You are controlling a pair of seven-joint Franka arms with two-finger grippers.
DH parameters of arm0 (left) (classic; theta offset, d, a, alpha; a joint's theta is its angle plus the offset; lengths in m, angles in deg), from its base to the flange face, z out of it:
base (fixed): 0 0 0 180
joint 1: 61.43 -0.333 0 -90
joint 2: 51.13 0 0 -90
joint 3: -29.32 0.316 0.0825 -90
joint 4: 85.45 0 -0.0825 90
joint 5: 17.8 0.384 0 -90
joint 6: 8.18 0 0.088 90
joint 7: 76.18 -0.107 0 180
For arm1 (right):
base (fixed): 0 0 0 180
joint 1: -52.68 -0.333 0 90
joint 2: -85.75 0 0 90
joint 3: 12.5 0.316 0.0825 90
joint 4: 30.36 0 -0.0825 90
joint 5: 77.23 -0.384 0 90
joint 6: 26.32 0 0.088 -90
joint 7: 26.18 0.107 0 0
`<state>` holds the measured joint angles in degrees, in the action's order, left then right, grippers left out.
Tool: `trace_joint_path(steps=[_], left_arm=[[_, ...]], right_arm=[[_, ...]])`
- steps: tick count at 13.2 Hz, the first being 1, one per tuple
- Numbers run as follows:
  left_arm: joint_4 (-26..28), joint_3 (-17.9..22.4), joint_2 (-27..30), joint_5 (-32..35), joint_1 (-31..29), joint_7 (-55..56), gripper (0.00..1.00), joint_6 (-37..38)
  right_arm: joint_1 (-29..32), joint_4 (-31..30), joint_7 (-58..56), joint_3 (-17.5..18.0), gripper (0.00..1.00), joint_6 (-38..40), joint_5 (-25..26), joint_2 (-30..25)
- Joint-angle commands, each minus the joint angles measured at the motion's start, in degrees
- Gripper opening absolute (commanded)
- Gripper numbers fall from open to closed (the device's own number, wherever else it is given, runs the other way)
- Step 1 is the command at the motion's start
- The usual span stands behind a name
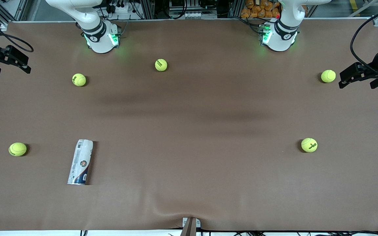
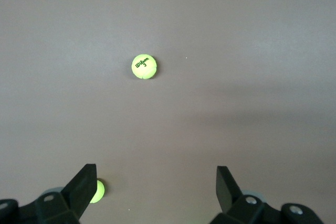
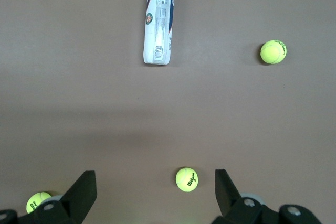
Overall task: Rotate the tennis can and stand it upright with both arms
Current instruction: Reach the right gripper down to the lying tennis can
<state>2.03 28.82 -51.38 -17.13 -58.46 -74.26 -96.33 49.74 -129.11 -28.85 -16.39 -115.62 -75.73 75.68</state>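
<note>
the tennis can [image 1: 80, 162] lies on its side on the brown desk [image 1: 195, 131], toward the right arm's end and in the part of the desk near to the front camera. its long axis runs nearly from the robots' side to the camera's side, a little tilted. the end with the dark blue band is the one nearer to the camera. nothing touches the can.

five yellow-green tennis balls are spread on the desk. one ball [image 1: 17, 149] lies beside the can, more toward the right arm's end, apart from it. one ball [image 1: 79, 79] lies near the right arm's base, and one ball [image 1: 161, 65] lies between the two bases. one ball [image 1: 328, 76] lies at the left arm's end, and one ball [image 1: 309, 145] lies nearer to the camera than that one.

the right claw [image 1: 8, 60] hangs in the air over the edge of the desk at the right arm's end, well apart from the can. its two fingers [image 3: 84, 190] stand wide apart and hold nothing. the left claw [image 1: 361, 76] hangs over the edge at the left arm's end, just beside the ball there. its fingers [image 2: 84, 184] are also spread wide, with nothing between them
</note>
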Motion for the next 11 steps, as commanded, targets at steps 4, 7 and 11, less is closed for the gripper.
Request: trace_joint_path(steps=[4,7,11], left_arm=[[-0.4,-1.7,0.9,-0.4,0.2,-0.7,1.00,1.0],[-0.4,-2.7,0.9,-0.3,-0.3,-0.8,1.00,1.0],[-0.4,-2.7,1.0,-0.4,-0.5,-0.9,1.00,1.0]], right_arm=[[0.1,1.4,-1.7,-0.1,1.00,-0.2,-0.6,2.2],[-0.1,1.3,-1.7,-0.1,1.00,0.2,-0.5,5.3],[0.1,0.8,-1.2,-0.1,1.00,-3.2,-0.4,14.3]])
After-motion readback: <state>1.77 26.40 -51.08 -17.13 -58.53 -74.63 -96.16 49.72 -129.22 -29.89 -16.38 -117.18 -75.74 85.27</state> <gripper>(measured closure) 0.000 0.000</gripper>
